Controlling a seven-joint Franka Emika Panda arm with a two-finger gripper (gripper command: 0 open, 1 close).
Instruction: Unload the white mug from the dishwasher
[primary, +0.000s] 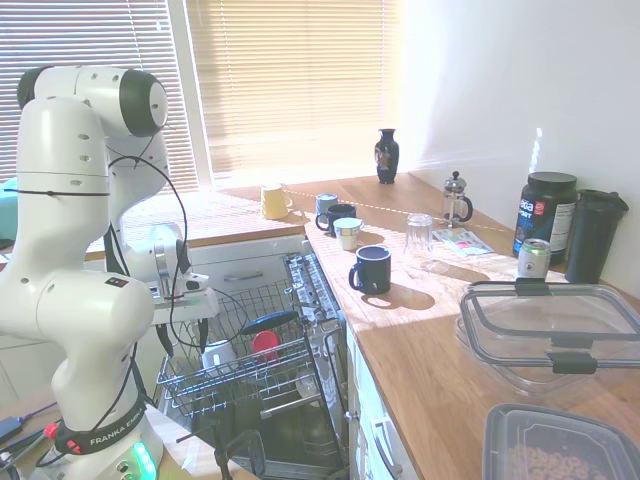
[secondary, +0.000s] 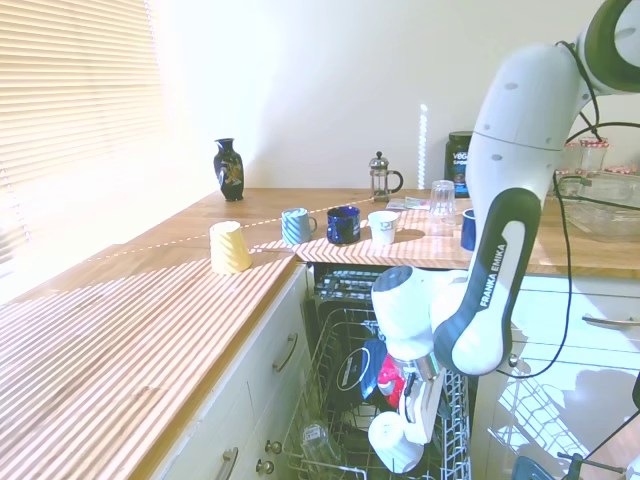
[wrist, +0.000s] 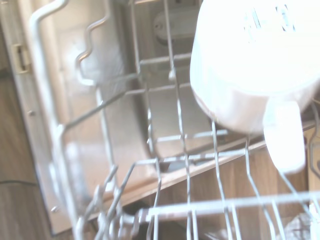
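- two clear lidded tubs (primary: 548, 330) fill the lower right.
- one gripper (secondary: 420, 415), lower centre, jaws open at one white mug (secondary: 393, 441) above the dishwasher (secondary: 340, 340) rack.
- five cups (secondary: 343, 224) on the counter.

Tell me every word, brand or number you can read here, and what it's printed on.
"FRANKA EMIKA" runs along the white robot arm in the second outside view.
That same name shows on the dark band at the robot's base.
The black tub says "VEGA", and the can on the counter carries print too blurred to read.
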